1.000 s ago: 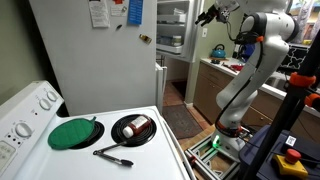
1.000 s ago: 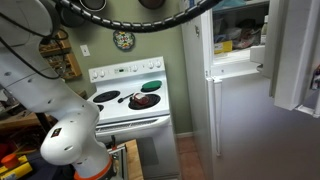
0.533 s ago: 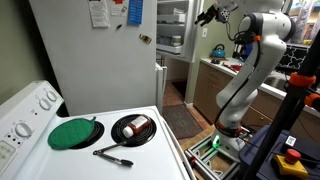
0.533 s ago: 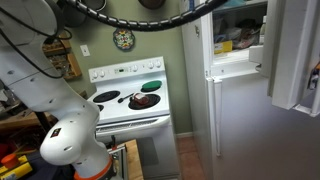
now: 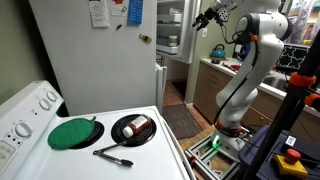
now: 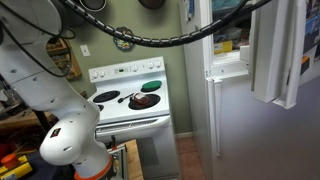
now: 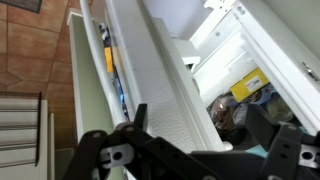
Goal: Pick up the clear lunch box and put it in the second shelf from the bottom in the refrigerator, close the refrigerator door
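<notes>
On the white stove (image 5: 60, 165), nearest, a pair of black tongs (image 5: 133, 128) sits toward the top's front edge, with the round green pot holder just beside it on the control-panel side. Behind rises the refrigerator (image 5: 95, 70), shelves exposed — the refrigerator door (image 6: 272, 55) stands swung out. The gripper (image 5: 205, 17) hovers high by those shelves; the wrist view shows its fingers (image 7: 118, 152) spread apart. The clear lunch box cannot be picked out among the shelves.

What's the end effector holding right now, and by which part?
Nothing is held: the end effector is open at the refrigerator door, its fingers empty.
</notes>
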You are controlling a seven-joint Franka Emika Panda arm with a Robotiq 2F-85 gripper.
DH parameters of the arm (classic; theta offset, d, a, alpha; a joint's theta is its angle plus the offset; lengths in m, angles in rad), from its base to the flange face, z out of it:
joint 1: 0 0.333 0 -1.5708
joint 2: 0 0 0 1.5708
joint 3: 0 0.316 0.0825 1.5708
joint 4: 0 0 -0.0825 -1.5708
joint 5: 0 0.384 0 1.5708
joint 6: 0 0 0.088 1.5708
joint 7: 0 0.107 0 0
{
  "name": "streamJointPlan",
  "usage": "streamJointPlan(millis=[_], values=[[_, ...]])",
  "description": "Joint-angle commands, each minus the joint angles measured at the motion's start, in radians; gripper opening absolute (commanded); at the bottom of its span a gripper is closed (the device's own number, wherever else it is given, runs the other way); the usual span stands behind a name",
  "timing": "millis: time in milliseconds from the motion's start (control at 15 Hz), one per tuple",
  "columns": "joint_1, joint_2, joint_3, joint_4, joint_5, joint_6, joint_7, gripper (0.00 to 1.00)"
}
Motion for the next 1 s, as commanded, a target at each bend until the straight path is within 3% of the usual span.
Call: streamJointPlan(millis=[0,133,333,667,800,867,933], values=[[-0.015,0.009,0.010,0.034,0.087,-0.144,0.033,1.00],[-0.017,-0.008,0.044,-0.003,0.128,-0.130,0.090,1.00],[-0.024,0.004,0.055,0.047,0.147,-0.168,0.097,1.00],[-0.051,0.026,0.018,0.153,0.187,-0.163,0.054,1.00],[-0.065,0.026,0.025,0.153,0.253,-0.046,0.130,1.00],[-0.063,0.012,0.035,0.142,0.203,-0.113,0.089,1.00],[-0.068,0.013,0.034,0.146,0.223,-0.079,0.103,1.00]])
